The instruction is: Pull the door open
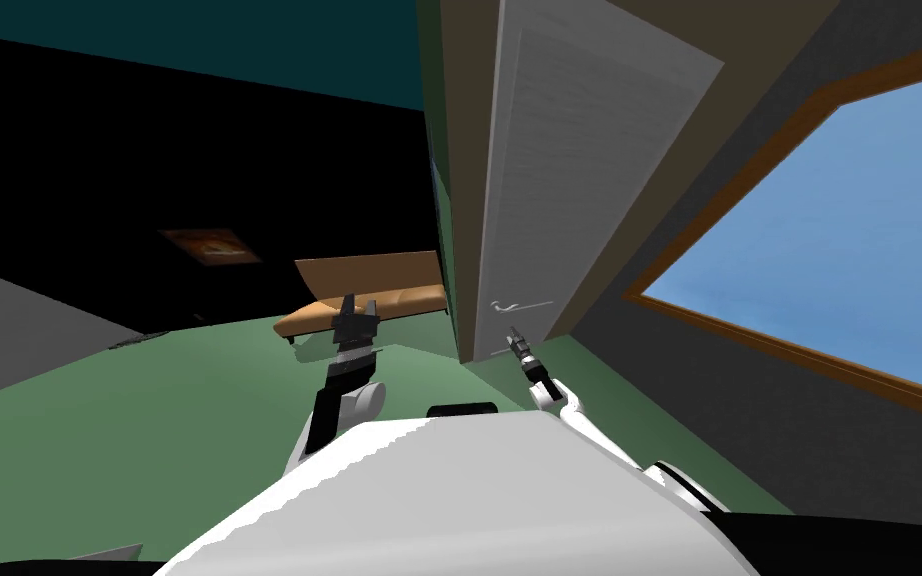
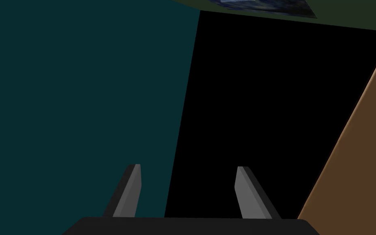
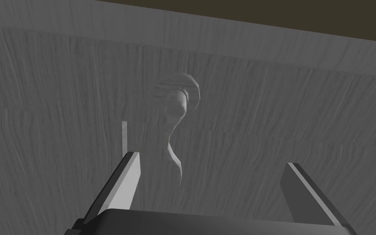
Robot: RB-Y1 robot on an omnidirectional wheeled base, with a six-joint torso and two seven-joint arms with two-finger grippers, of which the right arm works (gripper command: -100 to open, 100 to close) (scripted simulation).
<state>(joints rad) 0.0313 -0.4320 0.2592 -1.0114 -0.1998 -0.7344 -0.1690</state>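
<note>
Green floor runs up to a grey door point(image 1: 559, 180) near the head view's middle, its lever handle point(image 1: 521, 305) low on the panel. The right gripper point(image 1: 519, 345) hangs just beneath the lever, and the left gripper point(image 1: 356, 322) is well apart from both. Left wrist view: that gripper's fingers stand wide, holding nothing. Right wrist view: fingers wide too, the lever ahead and nearer one finger than the other, probably untouched, though the gap is hard to judge. I would centre the lever between the fingers, ease in, close, then pull along the door's arc. Its hinges are hidden.
</note>
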